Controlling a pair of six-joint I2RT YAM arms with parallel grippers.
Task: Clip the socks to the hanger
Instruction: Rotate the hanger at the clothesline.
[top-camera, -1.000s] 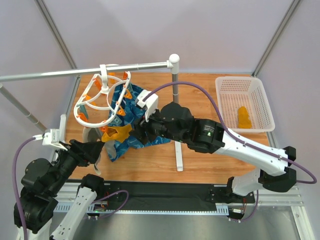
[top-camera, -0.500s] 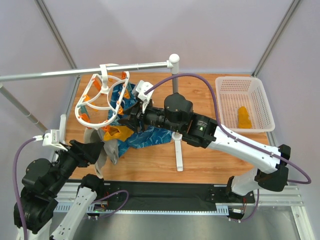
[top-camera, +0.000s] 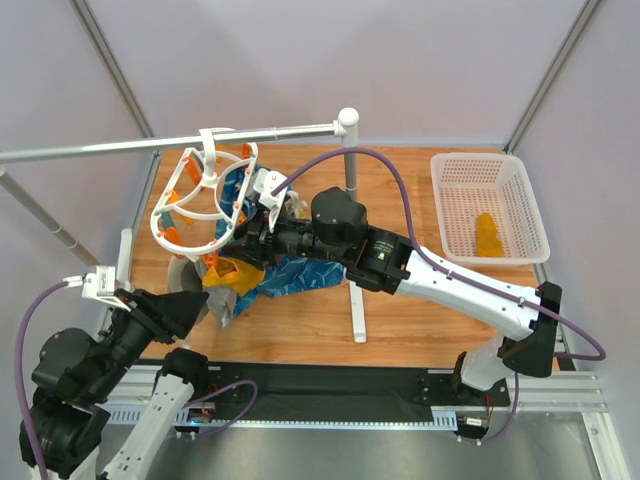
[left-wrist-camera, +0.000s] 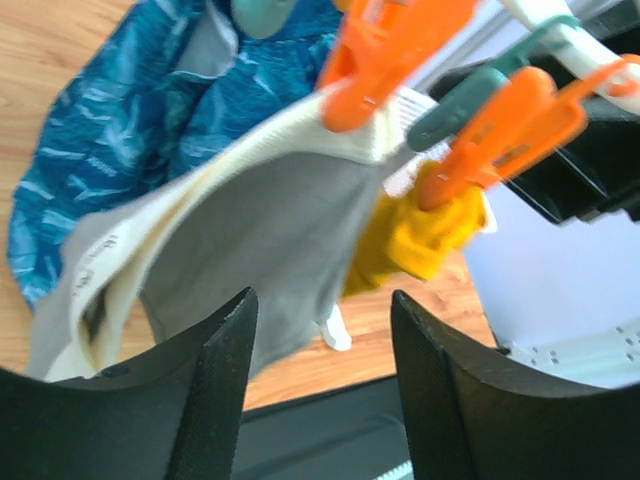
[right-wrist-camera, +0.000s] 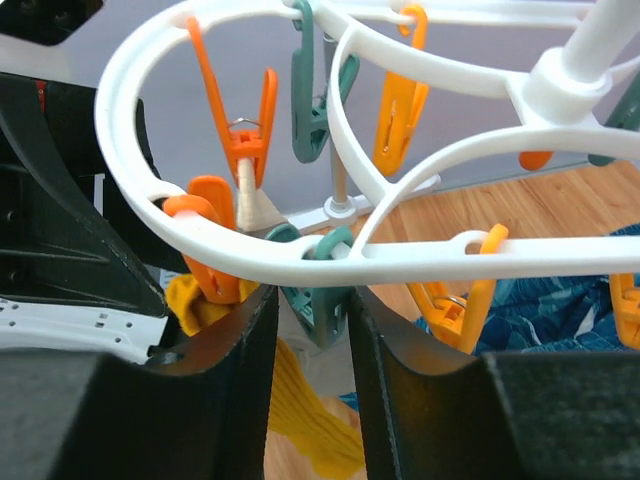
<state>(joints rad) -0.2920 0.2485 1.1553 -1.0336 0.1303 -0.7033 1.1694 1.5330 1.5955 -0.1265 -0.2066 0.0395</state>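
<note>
**Right end effector (right-wrist-camera: 310, 300) at a hanger (right-wrist-camera: 570, 256) clip; one sock hung, one in basket**

Right end effector: fingers narrow, straddling a teal clip (right-wrist-camera: 318, 290) under the hanger ring. Can't tell if they actually press it.

Left end effector (left-wrist-camera: 322, 300): fingers apart, nothing between them, pointing up at the hung items.

Left wrist view: an orange clip (left-wrist-camera: 500, 135) bites the clipped sock (left-wrist-camera: 430, 235) at its top, beside a grey-beige garment (left-wrist-camera: 260, 240), with blue cloth (left-wrist-camera: 120, 130) behind.

Right wrist view: that sock hangs down from its clip, long axis slanting down to the right.

Top view only: the basket sock (top-camera: 487, 235) lies flat in the white basket (top-camera: 525, 200) at the bench (top-camera: 300, 320) right side. It's well apart from the hanger, long axis running away from the arms. The hanger hooks on the grey rail (top-camera: 150, 145).
</note>
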